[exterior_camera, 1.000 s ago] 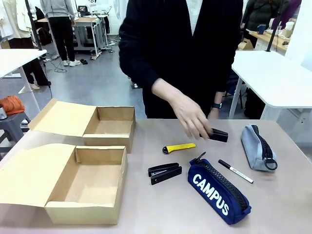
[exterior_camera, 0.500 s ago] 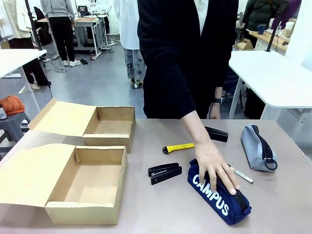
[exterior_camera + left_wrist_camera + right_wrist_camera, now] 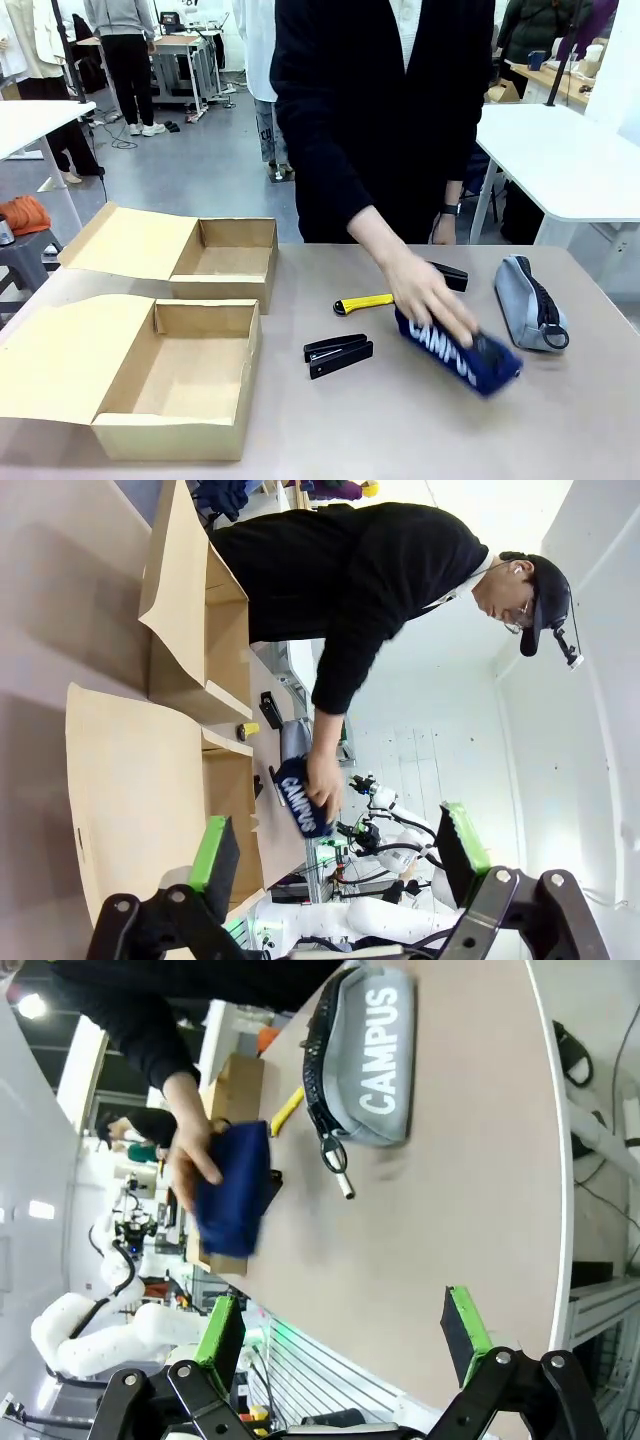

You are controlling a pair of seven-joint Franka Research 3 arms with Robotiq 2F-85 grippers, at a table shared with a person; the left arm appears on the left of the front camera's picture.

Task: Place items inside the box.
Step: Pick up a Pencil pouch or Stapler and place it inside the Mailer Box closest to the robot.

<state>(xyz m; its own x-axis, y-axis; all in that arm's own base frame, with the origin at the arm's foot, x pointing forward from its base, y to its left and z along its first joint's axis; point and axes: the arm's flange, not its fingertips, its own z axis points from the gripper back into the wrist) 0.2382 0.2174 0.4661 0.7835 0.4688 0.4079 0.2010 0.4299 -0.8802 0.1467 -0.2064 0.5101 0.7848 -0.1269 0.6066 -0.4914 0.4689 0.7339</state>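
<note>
Navy cloth with white "CAMPUS" letters: the navy pouch (image 3: 462, 352) is right of the middle of the table (image 3: 400, 430), blurred, and the person's hand (image 3: 428, 295) grips its left end. We cannot tell if it rests on the wood-coloured top or is lifted.

Just to its right lies the grey pouch (image 3: 528, 303), with the zip on top. The yellow knife (image 3: 365, 302) lies at its left, and the knife's right end meets the hand. One black stapler (image 3: 338, 355) lies nearer to us, apart from the pouch. The second stapler (image 3: 449, 276) is behind the hand and partly hidden by it.

At the left side stand the near box (image 3: 175, 440) and the far box (image 3: 222, 288), both of cardboard, with lids folded open to the left.

We count two pouches, two staplers, one knife and two boxes.

Behind the person we see a grey floor (image 3: 200, 160) and white tables (image 3: 560, 150).

The left gripper (image 3: 335, 855) and the right gripper (image 3: 340, 1330) have their jaws wide apart and hold nothing.
</note>
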